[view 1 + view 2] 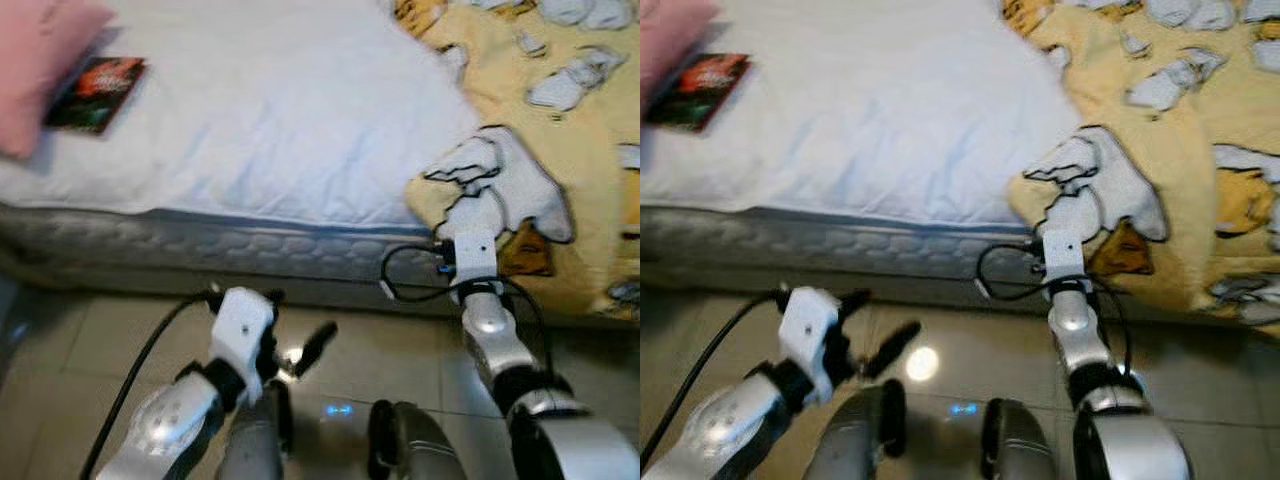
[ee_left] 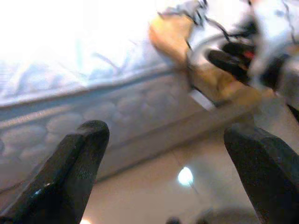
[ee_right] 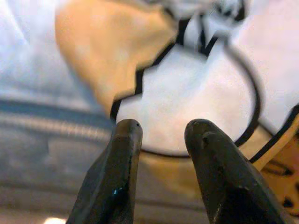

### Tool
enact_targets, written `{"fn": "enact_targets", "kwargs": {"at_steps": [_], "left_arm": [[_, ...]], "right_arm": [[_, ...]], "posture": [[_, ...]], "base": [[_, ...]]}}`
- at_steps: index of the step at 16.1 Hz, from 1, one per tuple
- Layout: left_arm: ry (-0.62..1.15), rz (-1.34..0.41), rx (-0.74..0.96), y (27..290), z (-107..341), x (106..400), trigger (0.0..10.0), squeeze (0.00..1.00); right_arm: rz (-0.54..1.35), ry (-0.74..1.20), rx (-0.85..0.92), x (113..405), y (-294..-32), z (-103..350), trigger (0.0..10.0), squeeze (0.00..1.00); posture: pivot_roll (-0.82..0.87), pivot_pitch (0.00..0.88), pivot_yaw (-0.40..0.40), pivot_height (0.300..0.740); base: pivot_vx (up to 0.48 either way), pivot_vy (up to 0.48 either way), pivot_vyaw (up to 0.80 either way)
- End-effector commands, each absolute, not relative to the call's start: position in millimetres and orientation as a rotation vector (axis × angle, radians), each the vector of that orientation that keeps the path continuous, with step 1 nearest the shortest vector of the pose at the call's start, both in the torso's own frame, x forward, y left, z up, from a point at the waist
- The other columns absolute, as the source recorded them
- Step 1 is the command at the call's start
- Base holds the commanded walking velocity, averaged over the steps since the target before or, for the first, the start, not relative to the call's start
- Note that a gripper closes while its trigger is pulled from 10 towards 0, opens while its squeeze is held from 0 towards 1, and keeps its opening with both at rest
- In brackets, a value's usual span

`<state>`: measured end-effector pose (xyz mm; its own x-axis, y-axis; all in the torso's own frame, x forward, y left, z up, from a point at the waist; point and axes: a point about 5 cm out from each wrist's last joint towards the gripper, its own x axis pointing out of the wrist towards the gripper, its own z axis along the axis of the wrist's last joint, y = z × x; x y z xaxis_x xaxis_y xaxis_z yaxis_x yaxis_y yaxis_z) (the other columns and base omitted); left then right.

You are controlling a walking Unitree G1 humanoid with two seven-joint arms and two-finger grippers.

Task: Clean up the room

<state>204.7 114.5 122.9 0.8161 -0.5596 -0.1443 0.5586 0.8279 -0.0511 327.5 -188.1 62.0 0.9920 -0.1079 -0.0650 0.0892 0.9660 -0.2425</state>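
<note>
A yellow blanket (image 1: 590, 140) with white and black cartoon shapes lies crumpled on the right of the bed, and its corner (image 3: 182, 107) hangs over the mattress edge. My right gripper (image 3: 163, 128) is up against that corner, open by a narrow gap, with the cloth just beyond its fingertips. My right arm (image 1: 478, 260) reaches up to the bed edge. Higher than the mattress top, in front of the bed on the left, my left gripper (image 2: 168, 133) stands wide open with nothing in it. A dark book (image 1: 97, 92) lies on the white sheet (image 1: 270, 110) at the far left.
A pink pillow (image 1: 35, 60) rests at the bed's far left corner, beside the book. The grey quilted mattress side (image 1: 200, 250) runs across in front of me. Shiny beige floor tiles (image 1: 100, 340) lie below, and my own legs (image 1: 400, 440) stand close to the bed.
</note>
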Motion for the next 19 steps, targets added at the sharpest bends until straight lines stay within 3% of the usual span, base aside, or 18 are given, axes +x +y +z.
{"fn": "enact_targets", "kwargs": {"at_steps": [1, 4, 5, 11, 16, 19], "left_arm": [[0.15, -0.488, -0.046, 122.2, 119.0, 215.4, 10.0, 0.0], [0.085, -0.384, -0.138, 118.7, 122.1, 243.8, 10.0, 0.0], [0.039, -0.358, -0.147, 114.6, 126.1, 258.5, 10.0, 0.0], [-0.007, -0.345, -0.035, 117.4, 124.1, 274.7, 10.0, 0.0], [0.065, 0.005, -0.041, 174.2, 101.7, 278.0, 10.0, 0.0], [0.058, -0.07, 0.026, 169.5, 97.6, 272.7, 10.0, 0.0]], "right_arm": [[-0.069, 0.029, -0.176, 316.5, -182.5, 62.4, 10.0, 0.0], [-0.076, -0.026, -0.101, 291.9, -176.7, 75.4, 10.0, 0.0], [-0.136, -0.082, -0.062, 290.6, -183.8, 86.9, 10.0, 1.0], [-0.263, -0.05, 0.006, 285.7, -204.7, 88.2, 10.0, 1.0], [-0.193, 0.011, 0.023, 269.6, -192.7, 68.4, 10.0, 1.0], [-0.198, 0.023, 0.023, 266.1, -197.1, 64.4, 10.0, 1.0]], "posture": [[0.1, 0.132, -0.011, 0.715], [0.03, 0.042, -0.045, 0.715], [0.01, 0.0, -0.048, 0.715], [0.0, 0.0, -0.017, 0.715], [-0.01, 0.0, 0.014, 0.715], [-0.01, 0.0, 0.018, 0.715]], "base": [[0.0, 0.0, 0.0], [0.0, 0.0, 0.0], [0.0, 0.0, 0.0], [0.0, 0.0, 0.0], [0.0, 0.0, 0.0], [0.0, 0.0, 0.0]]}}
